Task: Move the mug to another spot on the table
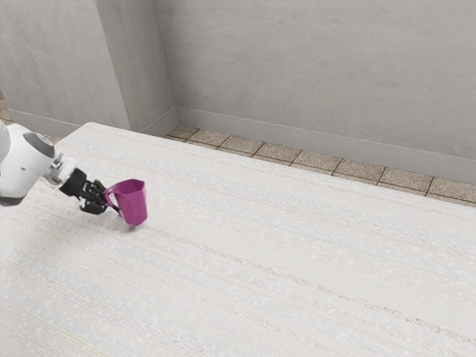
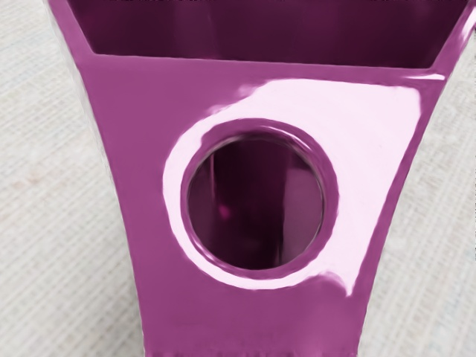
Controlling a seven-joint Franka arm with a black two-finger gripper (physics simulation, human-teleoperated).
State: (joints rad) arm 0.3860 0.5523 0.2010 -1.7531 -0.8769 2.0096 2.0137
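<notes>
Gleaming magenta, the faceted mug flares toward its rim, its ring handle clamped in the pincer.

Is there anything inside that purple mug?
Nothing shows in the mug: the wrist view looks over its rim onto bare purple inner wall. Its floor is hidden behind its own side, so something small there cannot be ruled out.

Even soft light w/ faint shadow under mug, white glare on it
</notes>
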